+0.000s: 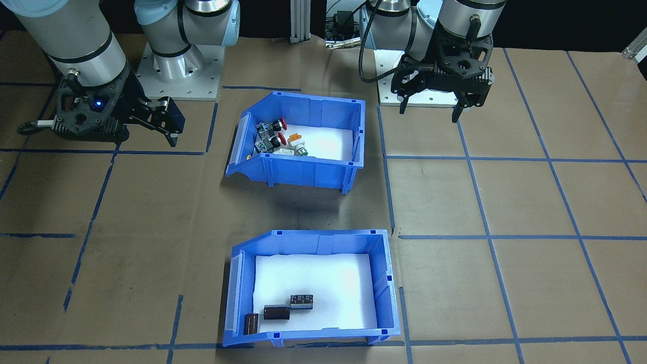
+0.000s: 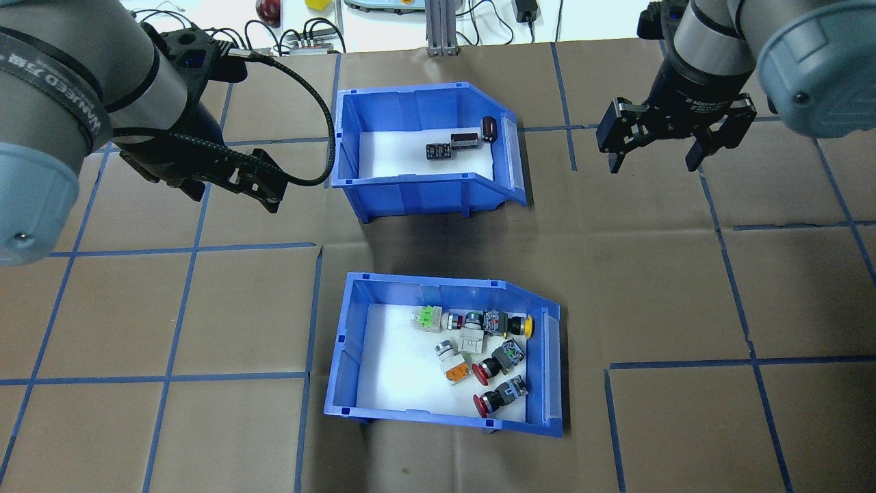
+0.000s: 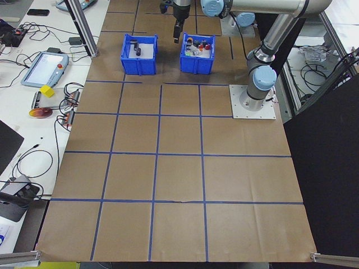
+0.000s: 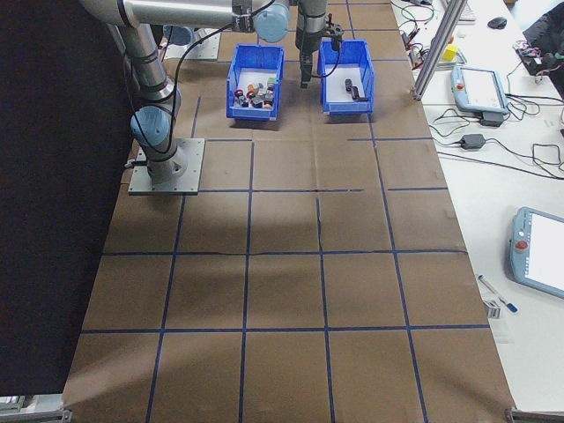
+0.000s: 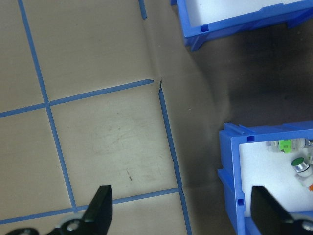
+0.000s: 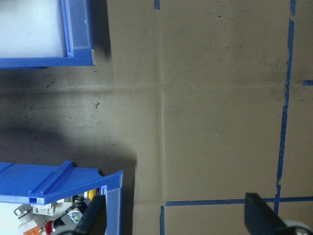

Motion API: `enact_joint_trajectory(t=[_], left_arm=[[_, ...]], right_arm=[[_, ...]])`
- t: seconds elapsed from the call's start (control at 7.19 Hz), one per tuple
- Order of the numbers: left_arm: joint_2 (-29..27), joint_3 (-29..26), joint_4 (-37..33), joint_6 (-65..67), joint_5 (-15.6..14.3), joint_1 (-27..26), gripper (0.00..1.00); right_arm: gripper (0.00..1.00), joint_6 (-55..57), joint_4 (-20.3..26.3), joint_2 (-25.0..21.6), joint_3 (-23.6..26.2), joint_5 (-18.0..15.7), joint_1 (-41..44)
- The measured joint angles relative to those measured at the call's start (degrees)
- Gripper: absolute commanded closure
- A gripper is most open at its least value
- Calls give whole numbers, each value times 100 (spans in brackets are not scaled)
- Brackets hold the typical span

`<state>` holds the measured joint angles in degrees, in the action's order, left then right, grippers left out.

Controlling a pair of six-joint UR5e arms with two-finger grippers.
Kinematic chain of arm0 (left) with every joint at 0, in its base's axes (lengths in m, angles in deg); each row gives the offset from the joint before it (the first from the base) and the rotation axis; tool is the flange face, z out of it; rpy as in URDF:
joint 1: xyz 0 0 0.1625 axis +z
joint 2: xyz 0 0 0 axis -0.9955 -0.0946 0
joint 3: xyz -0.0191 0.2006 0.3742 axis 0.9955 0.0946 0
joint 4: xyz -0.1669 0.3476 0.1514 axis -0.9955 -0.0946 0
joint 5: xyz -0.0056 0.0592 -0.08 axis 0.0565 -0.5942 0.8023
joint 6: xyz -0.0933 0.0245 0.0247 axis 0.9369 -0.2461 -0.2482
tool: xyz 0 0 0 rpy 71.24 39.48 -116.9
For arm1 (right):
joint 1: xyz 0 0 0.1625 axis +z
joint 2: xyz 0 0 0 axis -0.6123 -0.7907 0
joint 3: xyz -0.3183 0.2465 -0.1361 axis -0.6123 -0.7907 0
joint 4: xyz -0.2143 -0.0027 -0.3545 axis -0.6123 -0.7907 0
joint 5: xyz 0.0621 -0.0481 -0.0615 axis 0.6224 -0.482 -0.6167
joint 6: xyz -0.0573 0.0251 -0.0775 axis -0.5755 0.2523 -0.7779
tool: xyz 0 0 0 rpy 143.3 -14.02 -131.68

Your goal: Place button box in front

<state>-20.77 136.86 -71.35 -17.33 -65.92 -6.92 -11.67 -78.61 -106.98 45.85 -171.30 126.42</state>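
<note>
Button box (image 2: 448, 356) sits on the table (image 2: 171, 315) on the robot's side, the nearer of the two blue bins in your overhead view. White foam liner inside, switches bunched toward its open sloped end: red, yellow, orange and green caps. Nothing is touching it.

Second blue bin (image 2: 421, 147) is farther from the robot, directly beyond the first with a strip of bare brown paper between them. You can see three dark parts (image 2: 455, 145) lying on its foam near the sloped end.

Left gripper (image 2: 256, 185) hangs over bare table on the robot's left of the far bin, clear of both bins. Its wrist view shows both fingers (image 5: 100, 208) wide apart with nothing between them; one corner of the button box shows at that view's right edge.

Right gripper (image 2: 660, 154) hovers on the robot's right of the far bin, also clear of both. Fingers spread, empty, same story in its wrist view.

Table is covered in brown paper gridded with blue tape (image 2: 198, 246). In the side views you get both bins side by side at the far end, arms above them.
</note>
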Motion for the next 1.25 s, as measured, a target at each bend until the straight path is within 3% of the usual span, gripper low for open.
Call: enact_joint_trajectory(t=[0.42, 0.83, 1.25], left_arm=[[-65, -2, -45, 2, -3, 0, 1], [-66, -178, -201, 13, -442, 0, 0], [-148, -107, -149, 45, -529, 8, 0]], right_arm=[[0, -14, -2, 30, -68, -21, 22], [0, -203, -58, 147, -120, 36, 95], [0, -1949, -455, 534, -342, 73, 189]])
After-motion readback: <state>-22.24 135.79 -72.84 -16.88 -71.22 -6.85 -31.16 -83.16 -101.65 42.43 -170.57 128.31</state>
